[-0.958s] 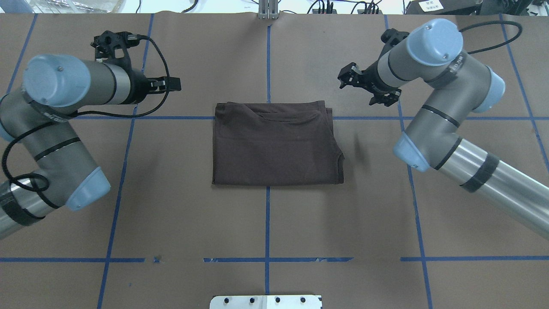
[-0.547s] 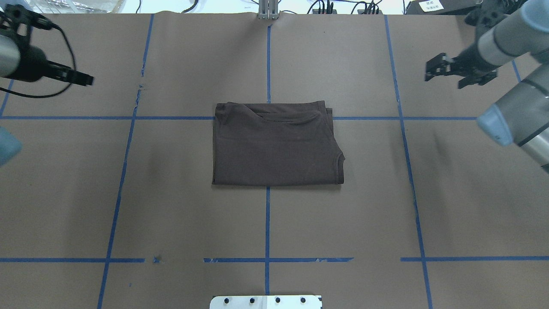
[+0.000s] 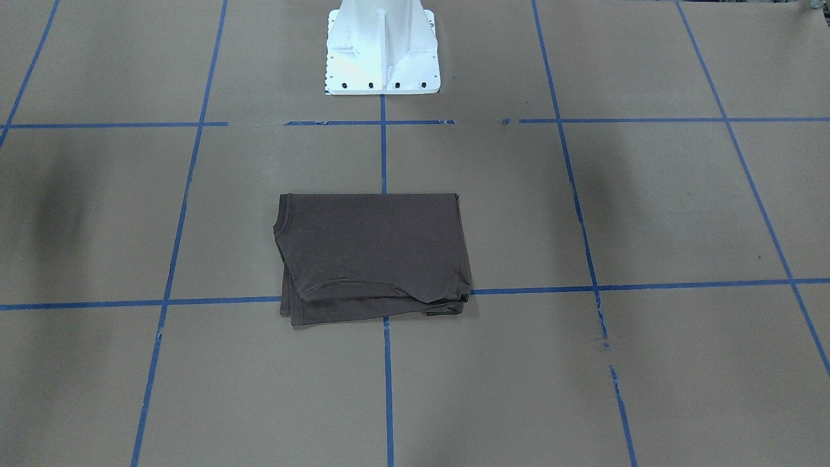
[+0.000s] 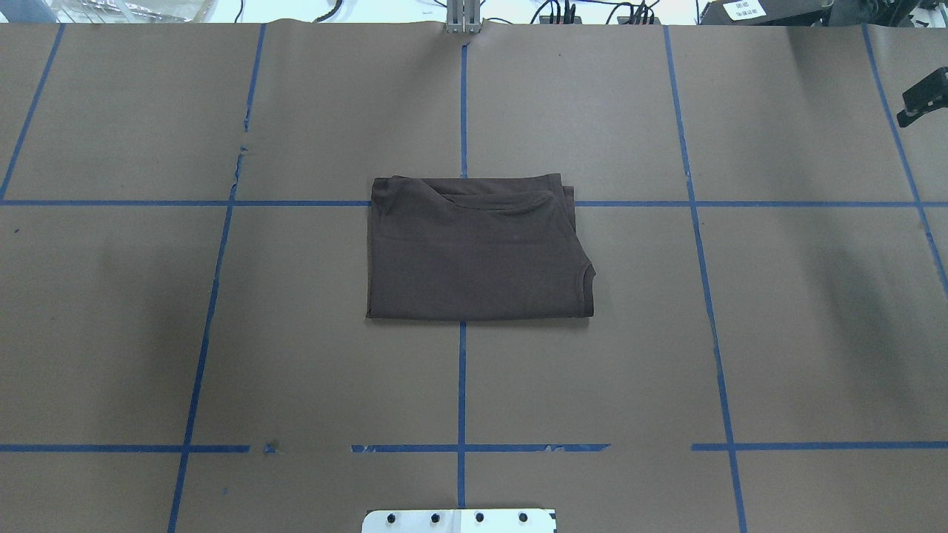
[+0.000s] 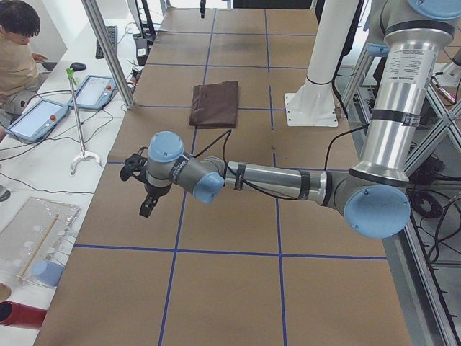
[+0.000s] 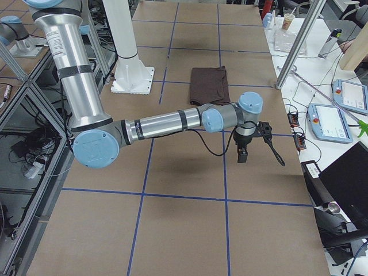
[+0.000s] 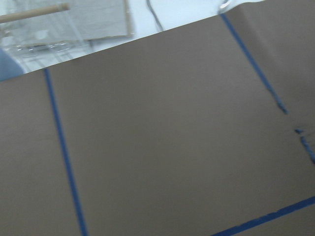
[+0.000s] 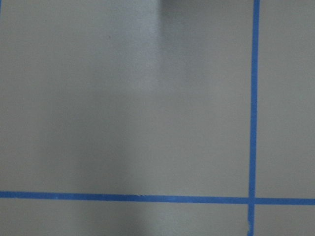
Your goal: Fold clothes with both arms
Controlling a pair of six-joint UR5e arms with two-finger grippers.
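The dark brown-grey T-shirt (image 4: pixel 474 252) lies folded in a flat rectangle at the table's middle, also in the front view (image 3: pixel 373 253) and both side views (image 5: pixel 215 103) (image 6: pixel 210 85). Nothing touches it. My left gripper (image 5: pixel 147 205) shows only in the exterior left view, low over the paper far from the shirt; I cannot tell whether it is open or shut. My right gripper (image 6: pixel 244 154) hangs over the paper far to the other side. Only a black fragment of it (image 4: pixel 922 96) shows at the overhead view's right edge, so I cannot tell its state. Both wrist views show bare paper and blue tape.
The white metal base (image 3: pixel 382 48) stands at the robot's side of the table. Blue tape lines (image 4: pixel 461 385) grid the brown paper. A seated operator (image 5: pixel 18 50) and control tablets (image 5: pixel 39 119) are beyond the far edge; more tablets (image 6: pixel 330 122) show in the exterior right view.
Both arms have swung outward, away from the shirt. The left arm has left the overhead view; the right one is nearly out at its right edge. The shirt has not moved.
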